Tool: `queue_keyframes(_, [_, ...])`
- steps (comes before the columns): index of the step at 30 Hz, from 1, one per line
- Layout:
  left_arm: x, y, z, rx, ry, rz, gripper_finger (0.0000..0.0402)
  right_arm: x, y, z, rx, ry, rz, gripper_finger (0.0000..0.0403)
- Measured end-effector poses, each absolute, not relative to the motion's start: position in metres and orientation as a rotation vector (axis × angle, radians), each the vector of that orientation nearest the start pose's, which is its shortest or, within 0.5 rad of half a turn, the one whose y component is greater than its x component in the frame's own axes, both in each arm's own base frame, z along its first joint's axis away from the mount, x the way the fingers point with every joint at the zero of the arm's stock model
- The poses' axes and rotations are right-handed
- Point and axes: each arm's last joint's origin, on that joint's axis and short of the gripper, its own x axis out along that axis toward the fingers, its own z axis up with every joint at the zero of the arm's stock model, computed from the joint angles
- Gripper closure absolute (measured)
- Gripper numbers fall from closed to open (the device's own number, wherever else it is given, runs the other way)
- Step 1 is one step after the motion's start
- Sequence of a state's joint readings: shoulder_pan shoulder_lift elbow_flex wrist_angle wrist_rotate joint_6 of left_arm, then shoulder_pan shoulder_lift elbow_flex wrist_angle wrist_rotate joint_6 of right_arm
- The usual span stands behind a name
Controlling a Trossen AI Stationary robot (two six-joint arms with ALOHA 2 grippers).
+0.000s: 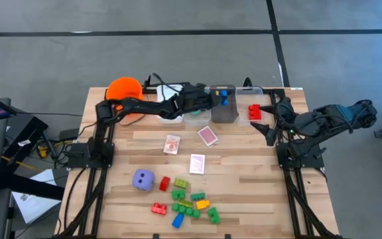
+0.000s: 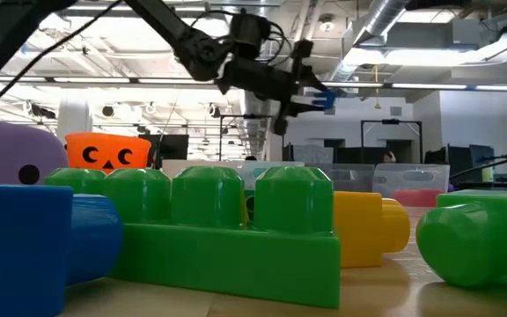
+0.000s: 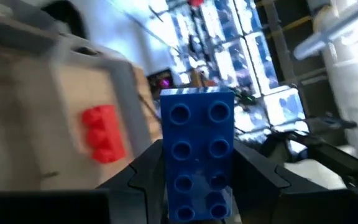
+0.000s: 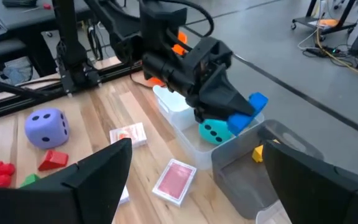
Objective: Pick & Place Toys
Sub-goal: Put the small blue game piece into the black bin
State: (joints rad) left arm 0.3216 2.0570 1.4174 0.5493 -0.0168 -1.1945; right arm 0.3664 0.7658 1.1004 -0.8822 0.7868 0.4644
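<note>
Currently left hand (image 4: 241,115) is clamped on the blue brick (image 4: 246,112), long axis running crosswise to the fingers, hovering over the grey bin (image 1: 223,114) at the counter's far edge (right hand (image 1: 268,119) idles open nearby), so release is straight down.

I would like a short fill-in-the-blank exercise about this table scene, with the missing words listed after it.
1. The left gripper holds a ____ brick.
2. The die on the open table is ____.
3. The number of cards lying on the table is ____.
4. The right gripper is ____.

Missing words: blue; purple; three; open
</note>
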Motion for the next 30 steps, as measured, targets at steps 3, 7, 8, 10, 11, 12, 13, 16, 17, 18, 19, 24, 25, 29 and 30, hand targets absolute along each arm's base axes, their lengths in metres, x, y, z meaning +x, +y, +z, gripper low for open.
queue_keyframes(3, [0.459,0.15,0.234,-1.179,-0.135,0.326,0.0205,0.116,0.023,0.377,0.147,0.36,-0.501,0.0049])
queue_keyframes(7, [0.465,0.15,0.24,-1.134,-0.136,0.307,0.0103,0.118,0.023,0.377,0.157,0.361,-0.504,0.0049])
queue_keyframes(8, [0.465,0.151,0.24,-1.131,-0.138,0.306,0.008,0.118,0.023,0.377,0.161,0.361,-0.504,0.0049])
queue_keyframes(10, [0.464,0.153,0.241,-1.131,-0.14,0.311,0.0044,0.118,0.023,0.377,0.171,0.36,-0.502,0.0049])
queue_keyframes(11, [0.463,0.154,0.242,-1.132,-0.137,0.316,0.0029,0.118,0.024,0.377,0.172,0.362,-0.497,0.0049])
queue_keyframes(12, [0.463,0.154,0.243,-1.131,-0.143,0.314,0.0017,0.118,0.024,0.377,0.174,0.364,-0.492,0.0049])
queue_keyframes(13, [0.462,0.154,0.245,-1.13,-0.149,0.308,0.0011,0.118,0.024,0.376,0.175,0.366,-0.489,0.0049])
queue_keyframes(16, [0.46,0.153,0.254,-1.127,-0.161,0.275,0.0014,0.118,0.024,0.376,0.174,0.372,-0.484,0.0049])
queue_keyframes(17, [0.459,0.152,0.258,-1.127,-0.157,0.251,0.0019,0.118,0.024,0.376,0.173,0.373,-0.484,0.0049])
queue_keyframes(18, [0.457,0.151,0.261,-1.128,-0.142,0.224,0.0024,0.118,0.024,0.376,0.173,0.373,-0.484,0.0049])
queue_keyframes(19, [0.457,0.149,0.266,-1.126,-0.139,0.191,0.0028,0.118,0.024,0.376,0.173,0.374,-0.484,0.0049])
queue_keyframes(24, [0.45,0.125,0.297,-1.092,-0.046,-0.072,0.0052,0.116,0.024,0.37,0.198,0.438,-0.457,0.0049])
queue_keyframes(25, [0.448,0.114,0.305,-1.054,-0.032,-0.127,0.0057,0.115,0.025,0.368,0.205,0.466,-0.439,0.0049])
queue_keyframes(29, [0.444,0.058,0.329,-0.807,0.008,-0.227,0.0078,0.118,0.028,0.356,0.226,0.574,-0.402,0.0049])
queue_keyframes(30, [0.442,0.042,0.334,-0.731,0.018,-0.211,0.0083,0.12,0.029,0.353,0.227,0.596,-0.394,0.0049])
